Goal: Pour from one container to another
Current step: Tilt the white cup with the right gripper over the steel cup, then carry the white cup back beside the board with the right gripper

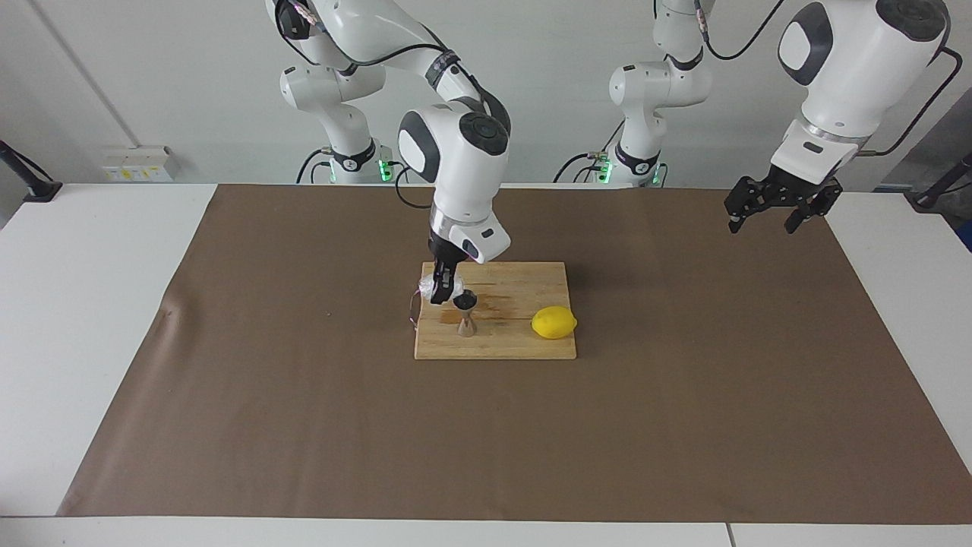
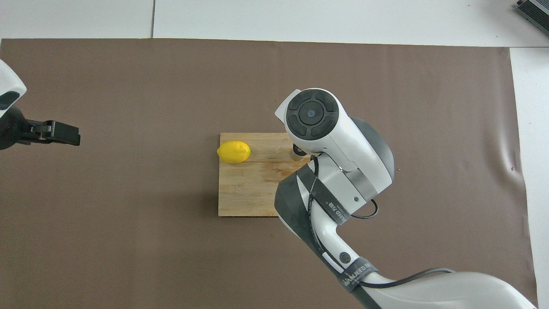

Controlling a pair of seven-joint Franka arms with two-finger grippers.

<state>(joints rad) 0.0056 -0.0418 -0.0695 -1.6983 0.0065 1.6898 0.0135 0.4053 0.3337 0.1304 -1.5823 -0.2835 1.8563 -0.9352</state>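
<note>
The steel hourglass jigger (image 1: 465, 312) stands upright on the wooden cutting board (image 1: 524, 292), toward the right arm's end of it. My right gripper (image 1: 443, 287) is shut on the clear textured glass cup (image 1: 431, 287) and holds it tipped on its side just above and beside the jigger's mouth. In the overhead view the right arm covers the cup, and only a bit of the jigger (image 2: 297, 151) shows. My left gripper (image 1: 768, 215) is open and empty, raised over the brown mat at the left arm's end, where it waits; it also shows in the overhead view (image 2: 68, 133).
A yellow lemon (image 1: 553, 322) lies on the board beside the jigger, toward the left arm's end; it also shows in the overhead view (image 2: 233, 152). The board sits on a brown mat (image 1: 304, 395) over the white table.
</note>
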